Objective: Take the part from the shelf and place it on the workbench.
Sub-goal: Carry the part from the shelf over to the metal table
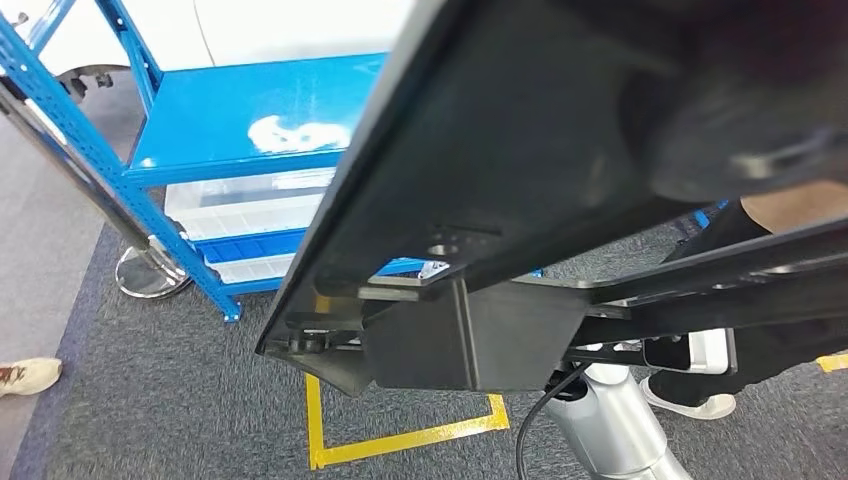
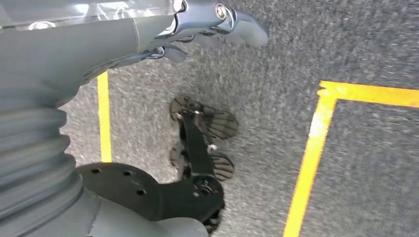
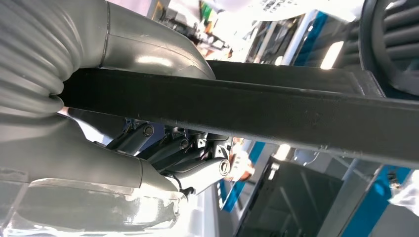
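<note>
We see the part (image 1: 470,150), a large flat black panel with brackets on its underside, raised close to the head camera and tilted, blocking much of that view. In the right wrist view its dark edge (image 3: 257,111) runs through the right hand (image 3: 148,148), whose thumb lies on one side and whose fingers (image 3: 173,148) curl on the other, so the hand grips it. The left hand (image 2: 197,29) hangs over grey carpet (image 2: 276,74) holding nothing; how far its fingers are apart we cannot tell. Behind the part stands a blue shelf (image 1: 240,110) with clear bins (image 1: 250,205). Yellow tape (image 1: 400,440) marks the floor. A person's shoe (image 1: 28,375) is at the left edge. We can read no writing.
</note>
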Controlling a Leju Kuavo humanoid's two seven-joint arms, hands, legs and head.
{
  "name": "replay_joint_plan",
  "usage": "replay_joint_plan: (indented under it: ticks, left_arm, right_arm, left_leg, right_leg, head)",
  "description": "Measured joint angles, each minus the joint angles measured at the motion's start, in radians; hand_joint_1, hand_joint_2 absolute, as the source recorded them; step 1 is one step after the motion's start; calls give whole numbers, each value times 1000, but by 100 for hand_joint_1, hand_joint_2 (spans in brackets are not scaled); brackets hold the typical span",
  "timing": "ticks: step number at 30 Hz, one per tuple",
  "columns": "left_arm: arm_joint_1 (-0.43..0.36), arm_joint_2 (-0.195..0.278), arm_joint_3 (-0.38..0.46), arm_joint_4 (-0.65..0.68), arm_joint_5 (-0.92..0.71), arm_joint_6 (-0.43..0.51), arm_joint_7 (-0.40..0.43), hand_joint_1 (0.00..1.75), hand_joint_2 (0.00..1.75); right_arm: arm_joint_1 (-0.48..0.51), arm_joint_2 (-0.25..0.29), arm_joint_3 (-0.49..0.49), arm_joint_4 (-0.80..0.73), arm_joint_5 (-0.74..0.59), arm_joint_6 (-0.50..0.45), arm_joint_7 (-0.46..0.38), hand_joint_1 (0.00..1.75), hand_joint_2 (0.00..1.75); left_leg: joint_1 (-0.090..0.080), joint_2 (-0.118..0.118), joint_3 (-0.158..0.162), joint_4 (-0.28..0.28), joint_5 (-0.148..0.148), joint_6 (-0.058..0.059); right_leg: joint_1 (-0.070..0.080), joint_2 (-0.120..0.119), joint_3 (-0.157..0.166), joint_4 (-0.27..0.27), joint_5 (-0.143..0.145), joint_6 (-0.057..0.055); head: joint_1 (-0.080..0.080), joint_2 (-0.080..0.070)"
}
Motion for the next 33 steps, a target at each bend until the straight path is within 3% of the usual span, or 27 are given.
replay_joint_plan:
  ticks: [1, 3, 5, 6, 7, 8, 9, 12, 14, 16, 18, 21, 23, 24, 25, 27, 28, 29, 31, 33]
  left_arm:
    - [-1, -1, -3, 0, -7, -1, 4, 0, 175]
    - [-2, -2, -11, 0, -21, -2, 12, 0, 175]
    - [-1, -3, -19, 0, -30, 1, 21, 0, 175]
    - [1, -4, -21, 0, -34, 4, 27, 0, 175]
    - [2, -4, -23, 0, -37, 6, 33, 0, 175]
    - [2, -5, -25, 0, -39, 10, 40, 0, 175]
    - [2, -7, -27, 0, -42, 13, 48, 0, 175]
    - [-1, -14, -38, 1, -53, 19, 75, 0, 175]
    - [-1, -20, -44, 2, -59, 22, 90, 0, 175]
    - [0, -27, -46, 3, -60, 24, 92, 0, 175]
    - [0, -31, -46, 4, -59, 23, 86, 0, 175]
    - [3, -31, -47, 5, -57, 30, 73, 0, 175]
    - [7, -27, -47, 5, -58, 35, 66, 0, 175]
    - [9, -23, -47, 5, -58, 34, 64, 0, 175]
    - [10, -19, -47, 5, -59, 32, 65, 0, 175]
    - [10, -6, -47, 5, -63, 32, 76, 0, 175]
    - [10, 0, -48, 5, -65, 34, 84, 0, 175]
    - [9, 6, -48, 5, -68, 36, 91, 0, 175]
    - [8, 16, -50, 5, -73, 39, 100, 0, 175]
    - [4, 23, -55, 5, -78, 39, 100, 0, 175]
  right_arm:
    - [3, -2, -1, -3, 5, -7, -2, 175, 175]
    - [10, -12, -4, -11, 13, -17, -9, 175, 175]
    - [19, -25, -8, -18, 18, -19, -23, 175, 175]
    - [24, -32, -10, -20, 20, -18, -29, 175, 175]
    - [30, -40, -12, -22, 21, -18, -33, 175, 175]
    - [35, -47, -14, -23, 22, -18, -34, 175, 175]
    - [38, -54, -15, -25, 22, -21, -32, 175, 175]
    - [41, -67, -16, -39, 21, -47, -19, 175, 175]
    - [56, -82, -19, -49, 20, -67, -29, 175, 175]
    - [87, -106, -25, -55, 21, -69, -65, 175, 175]
    - [111, -126, -33, -60, 27, -58, -103, 175, 175]
    - [146, -136, -39, -86, 62, -57, -132, 175, 175]
    - [189, -137, -41, -115, 104, -69, -137, 175, 175]
    - [209, -137, -43, -133, 125, -77, -139, 175, 175]
    - [226, -137, -46, -150, 142, -84, -139, 175, 175]
    - [251, -134, -54, -186, 167, -94, -140, 175, 175]
    - [263, -130, -57, -201, 176, -96, -141, 175, 175]
    - [275, -127, -62, -216, 181, -97, -142, 175, 175]
    - [291, -124, -73, -234, 184, -99, -143, 175, 175]
    - [299, -123, -90, -240, 183, -99, -143, 175, 175]
  left_leg:
    - [1, 8, -1, -2, 4, 7]
    - [5, 26, -2, -9, 12, 22]
    - [4, 46, -5, -12, 17, 31]
    - [2, 57, -7, -11, 17, 31]
    - [1, 68, -8, -11, 17, 31]
    - [0, 79, -8, -11, 17, 31]
    - [0, 89, -8, -10, 16, 31]
    - [-4, 115, -4, -9, 13, 24]
    - [-9, 128, -3, -8, 9, 15]
    - [-11, 140, -1, -9, 6, 4]
    - [-8, 119, -10, 18, -18, -6]
    - [-5, 65, -83, 191, -114, -14]
    - [-5, 57, -123, 275, -133, -14]
    - [-5, 55, -120, 265, -114, -13]
    - [-6, 49, -100, 218, -80, -9]
    - [-5, 11, -43, 84, -14, 2]
    - [-4, -8, -21, 34, 2, 6]
    - [-5, -22, -9, 6, 5, 9]
    - [-5, -13, -3, -6, 3, 14]
    - [-2, 9, 1, -17, 10, 25]
  right_leg:
    - [-1, 2, -3, 0, 1, 6]
    - [0, -23, -21, 36, -24, 15]
    - [-2, -57, -75, 153, -91, 22]
    - [-3, -63, -108, 224, -122, 25]
    - [-3, -66, -132, 277, -139, 26]
    - [-4, -67, -139, 294, -137, 27]
    - [-4, -70, -123, 269, -116, 26]
    - [3, -114, -11, 59, -34, 13]
    - [11, -130, 18, -3, -23, 1]
    - [12, -113, 16, -5, -21, -10]
    - [6, -96, 16, -10, -15, -21]
    - [2, -67, 15, -13, -12, -31]
    - [4, -44, 16, -12, -12, -32]
    - [5, -32, 16, -11, -12, -32]
    - [6, -19, 17, -9, -13, -32]
    - [7, 5, 16, -5, -14, -29]
    - [7, 16, 13, -2, -14, -25]
    - [5, 26, 9, -1, -13, -20]
    - [2, 46, 1, -1, -8, -7]
    - [3, 24, -10, 17, -20, 4]
  head:
    - [0, 0]
    - [3, 0]
    - [7, 0]
    - [8, 0]
    - [8, 0]
    - [8, 0]
    - [9, 0]
    - [10, 0]
    - [9, 0]
    - [8, 0]
    - [7, 0]
    - [6, 0]
    - [7, 0]
    - [7, 0]
    - [7, 0]
    - [9, 0]
    - [10, 0]
    - [12, 0]
    - [14, 0]
    - [20, 0]
